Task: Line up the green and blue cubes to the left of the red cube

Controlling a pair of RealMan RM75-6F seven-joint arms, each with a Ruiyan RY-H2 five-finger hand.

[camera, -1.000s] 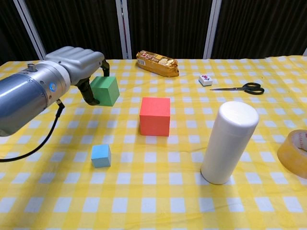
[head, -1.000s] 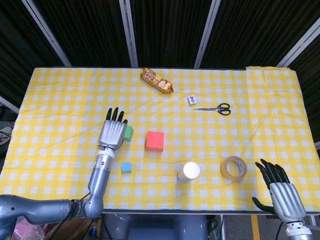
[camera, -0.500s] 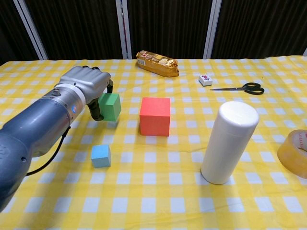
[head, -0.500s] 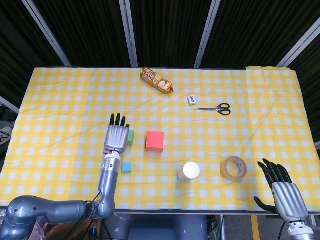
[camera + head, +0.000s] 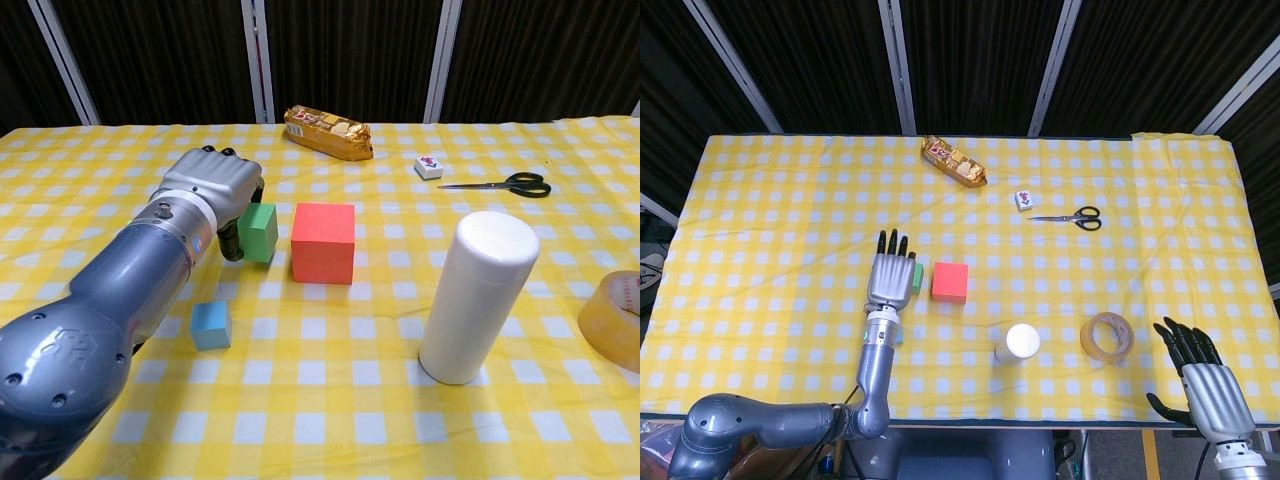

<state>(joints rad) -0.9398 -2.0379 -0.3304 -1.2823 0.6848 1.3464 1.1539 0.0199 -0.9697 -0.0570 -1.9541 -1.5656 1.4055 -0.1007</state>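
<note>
Yellow-and-white checked cloth covers the table [image 5: 760, 200], and starting at the left we find our left hand [image 5: 212, 190], its black fingers curled around the green cube [image 5: 259, 232] so that it grips the block from the left side. In the chest view the green cube sits just beside the red cube [image 5: 323, 243], on its left, with a narrow strip of cloth showing between the two; we cannot tell whether the green cube rests on the cloth or is held slightly above it. From the head view only a sliver of the green block shows past the hand. Nearer to us, below the forearm, the small blue cube [image 5: 211, 325] lies on the cloth by itself, well apart from the red cube and out of line with it. Moving right, a gold snack packet [image 5: 328, 133] lies at the far side of the table, and a white cylindrical bottle [image 5: 476, 297] stands upright near the front edge. Beyond it we see a small mahjong tile [image 5: 428, 167] and, just to its right, black-handled scissors [image 5: 505, 184]. A roll of clear tape [image 5: 1107, 336] lies flat to the right of the bottle. At the far right our right hand [image 5: 1205, 380] hangs off the table's near corner, fingers spread and holding nothing.
</note>
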